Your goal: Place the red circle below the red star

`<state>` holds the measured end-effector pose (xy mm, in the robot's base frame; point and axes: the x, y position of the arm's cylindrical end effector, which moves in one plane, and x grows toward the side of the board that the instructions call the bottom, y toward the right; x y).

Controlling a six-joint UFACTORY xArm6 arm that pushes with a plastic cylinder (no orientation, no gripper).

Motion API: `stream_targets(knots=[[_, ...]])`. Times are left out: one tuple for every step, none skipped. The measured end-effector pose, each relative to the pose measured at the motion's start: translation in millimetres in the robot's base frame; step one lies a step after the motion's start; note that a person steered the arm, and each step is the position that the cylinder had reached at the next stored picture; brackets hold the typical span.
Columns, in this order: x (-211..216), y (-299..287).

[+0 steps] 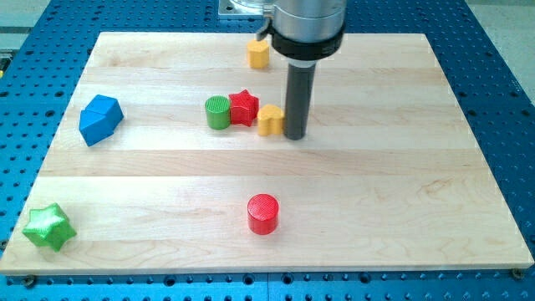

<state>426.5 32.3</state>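
The red circle stands on the wooden board near the view's bottom centre. The red star sits at the board's upper middle, between a green circle on its left and a yellow block on its right. My tip rests on the board just right of the yellow block, touching or almost touching it. The tip is well above and slightly right of the red circle.
A second yellow block lies near the board's top edge, left of the arm's body. A blue block sits at the left. A green star sits at the bottom left corner. The board lies on a blue perforated table.
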Motion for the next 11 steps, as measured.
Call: stream_targets(knots=[[9,34],[91,89],[156,65],[173,-2],[141,-69],[154,-72],[157,-98],[112,-129],[103,-131],[119,-115],[50,-111]])
